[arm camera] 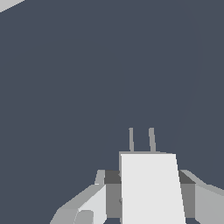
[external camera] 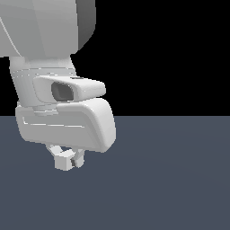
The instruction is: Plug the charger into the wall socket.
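Observation:
In the wrist view the charger (arm camera: 151, 192), a small off-white block, sits between my gripper's (arm camera: 146, 181) two fingers (arm camera: 113, 192). Its two thin grey prongs (arm camera: 141, 140) point away from the hand over the dark floor. The exterior view shows the same gripper (external camera: 68, 161) under the bulky white hand, a little above the floor, shut on the charger (external camera: 63, 164). The wall socket is out of the exterior view. A pale sliver (arm camera: 8, 3) at the wrist view's corner could be part of it, but too little shows to tell.
The arm's big white body (external camera: 45, 67) fills the exterior view's left. A flat dark grey-blue floor (external camera: 170, 179) lies under everything, with a black background behind it.

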Motion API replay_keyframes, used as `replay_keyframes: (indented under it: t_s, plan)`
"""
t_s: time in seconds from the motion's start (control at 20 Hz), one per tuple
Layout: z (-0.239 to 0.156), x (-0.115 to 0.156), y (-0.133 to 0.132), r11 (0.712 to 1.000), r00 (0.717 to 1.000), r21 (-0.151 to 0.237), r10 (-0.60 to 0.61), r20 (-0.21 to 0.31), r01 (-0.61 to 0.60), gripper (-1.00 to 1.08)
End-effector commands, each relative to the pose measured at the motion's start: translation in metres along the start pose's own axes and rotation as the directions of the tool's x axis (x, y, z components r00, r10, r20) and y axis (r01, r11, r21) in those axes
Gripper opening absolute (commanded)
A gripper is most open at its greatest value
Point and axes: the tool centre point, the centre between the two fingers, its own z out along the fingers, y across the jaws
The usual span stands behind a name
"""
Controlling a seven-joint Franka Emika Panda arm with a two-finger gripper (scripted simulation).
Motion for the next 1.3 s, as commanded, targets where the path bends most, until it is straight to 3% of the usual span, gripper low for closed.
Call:
replay_keyframes:
  t_s: [0.0, 0.6, 1.25]
  plan:
    - [-0.002, 0.003, 0.001, 1.0, 1.0, 0.006, -0.019, -0.001, 0.019, -1.0]
    - [-0.02, 0.03, 0.008, 0.975, 0.977, 0.062, -0.215, -0.013, 0.215, -1.0]
    - [-0.043, 0.066, 0.01, 0.883, 0.893, 0.131, -0.449, -0.039, 0.45, -1.0]
